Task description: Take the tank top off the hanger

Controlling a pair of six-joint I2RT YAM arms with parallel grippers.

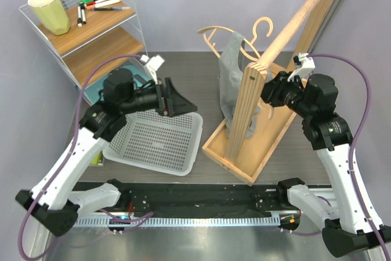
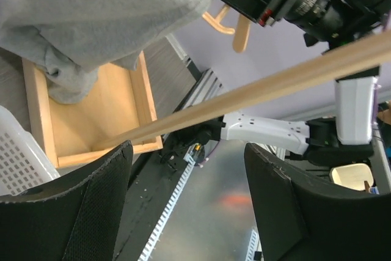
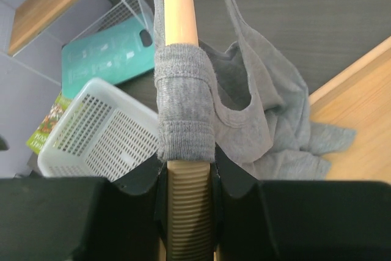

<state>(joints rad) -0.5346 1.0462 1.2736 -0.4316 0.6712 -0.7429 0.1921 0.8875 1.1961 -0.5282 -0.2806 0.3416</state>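
Right hand (image 3: 189, 178) clamps hanger (image 3: 181, 4) arm, tank top (image 3: 256, 120) strap looped over; left hand (image 2: 189, 151) wide, empty.

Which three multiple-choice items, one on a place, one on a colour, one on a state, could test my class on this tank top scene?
1. Where does the tank top's lower end rest? A) white basket B) wooden tray C) wire shelf
2. What colour is the tank top? A) grey B) teal C) white
3. What is the right tool's state? A) open, empty B) shut on the hanger C) shut on the basket
Answers: 1 B, the fabric bunches in the tray; 2 A, the knit is plain grey; 3 B, it clamps the hanger's ribbed end.
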